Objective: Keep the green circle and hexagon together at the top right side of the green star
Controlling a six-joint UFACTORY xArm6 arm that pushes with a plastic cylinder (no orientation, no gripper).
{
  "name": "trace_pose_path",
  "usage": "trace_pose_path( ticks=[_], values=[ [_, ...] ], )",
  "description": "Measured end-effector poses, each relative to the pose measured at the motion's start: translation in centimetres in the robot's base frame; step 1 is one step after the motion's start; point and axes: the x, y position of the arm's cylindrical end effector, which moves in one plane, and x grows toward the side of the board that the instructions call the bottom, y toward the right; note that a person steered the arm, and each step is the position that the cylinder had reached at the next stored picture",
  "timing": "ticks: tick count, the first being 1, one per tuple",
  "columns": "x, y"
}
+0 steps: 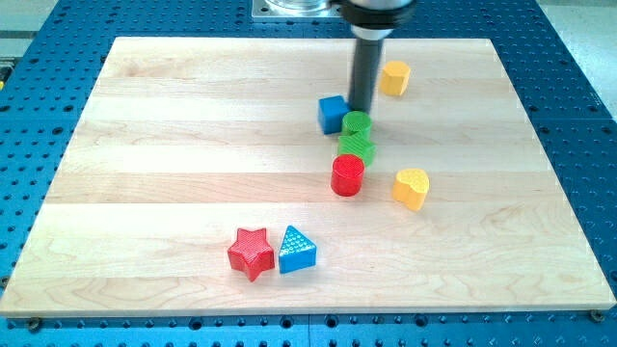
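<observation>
Tip moving behind the green pair, upper middle of board.
My tip [362, 109] touches the far side of the green circle [357, 122], which abuts the green star [358, 146]; blue cube [332, 114] just left, red cylinder [347, 175] below the star. Only hexagon I see is yellow [393, 77], toward the top edge, apart: I'd guess next push brings it in. No jaws, no containers.

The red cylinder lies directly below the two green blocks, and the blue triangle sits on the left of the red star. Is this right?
Not quite. In the camera view the blue triangle sits on the right of the red star, not the left. The red cylinder does lie directly below the two green blocks.
</observation>
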Motion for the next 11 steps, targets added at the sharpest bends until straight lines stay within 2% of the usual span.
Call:
trace_pose_path(
  ticks=[1,2,3,5,6,7,8,10,11],
  values=[
    [0.1,-5.3],
    [2.8,-6.3],
    [4.6,-3.4],
    [0.7,-0.1],
    [-6.1,0.6],
    [-12.4,4.7],
    [-11.6,9.8],
    [-4.9,6.0],
    [-4.8,5.5]
  ],
)
